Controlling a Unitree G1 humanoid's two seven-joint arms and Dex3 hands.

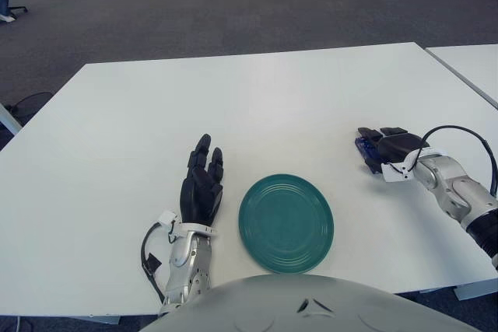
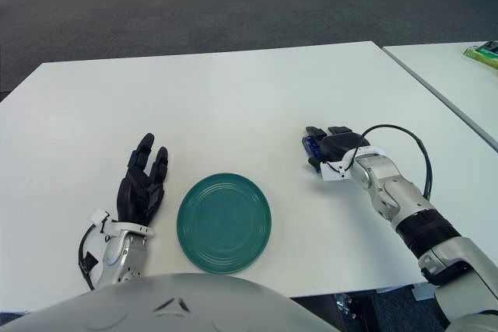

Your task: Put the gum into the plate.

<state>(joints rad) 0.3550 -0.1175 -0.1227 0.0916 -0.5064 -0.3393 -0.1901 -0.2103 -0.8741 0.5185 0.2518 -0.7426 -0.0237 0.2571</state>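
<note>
White table (image 1: 257, 99), grey carpet (image 1: 194, 5)

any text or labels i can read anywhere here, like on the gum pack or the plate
None can be read.
Gum: blue pack mostly covered by the right hand; any print too small to read.
Plate: plain green, only ridged rings.
Left hand, left of the plate: no markings visible.
Green packet on the neighbouring table: blurred, unreadable.

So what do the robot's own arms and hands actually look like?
Both hands are black, with three thick jointed fingers. The left hand joins a silver metal forearm by a white wrist bracket, with a black cable looping beside it. The right hand has the same white bracket and silver forearm, with a black cable arching over it.
</note>
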